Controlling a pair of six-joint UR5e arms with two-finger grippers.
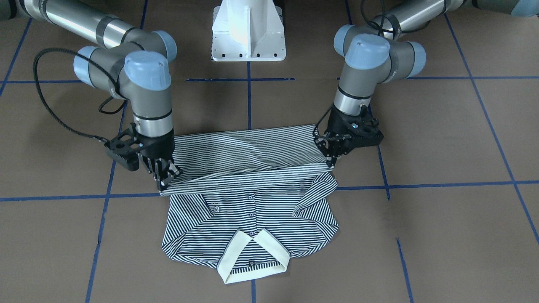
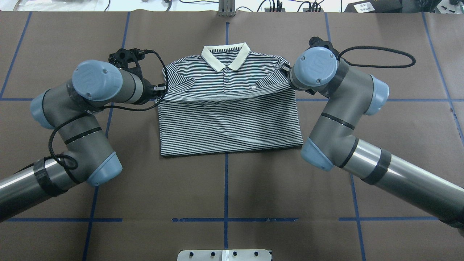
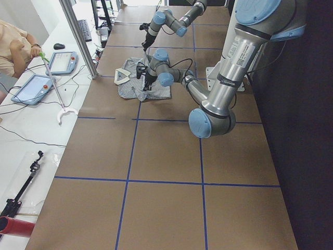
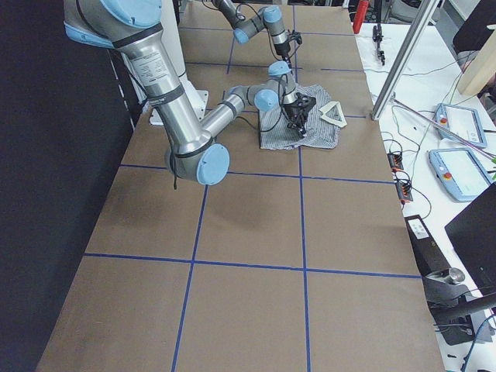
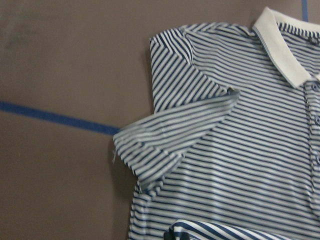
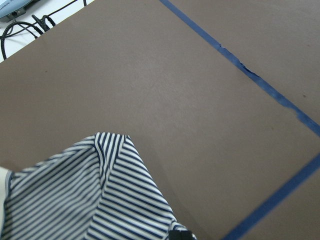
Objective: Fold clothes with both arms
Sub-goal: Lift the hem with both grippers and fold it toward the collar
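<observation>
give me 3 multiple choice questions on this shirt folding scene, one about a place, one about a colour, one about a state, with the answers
1. On the polo shirt, where does the collar lie?
A) at the end away from the white pedestal base
B) at the end nearest that base
C) hanging over the table's edge

2. What colour is the collar?
A) red
B) cream
C) black

3. What state is the hem in?
A) flat on the table, untouched
B) bunched into a ball
C) lifted and stretched between the left gripper and the right gripper

Answers:
1 A, the collar is at the shirt's far end from the base in both fixed views.
2 B, it is pale cream against the navy-and-white stripes.
3 C, each gripper pinches one corner of the raised hem over the shirt's body.
</observation>
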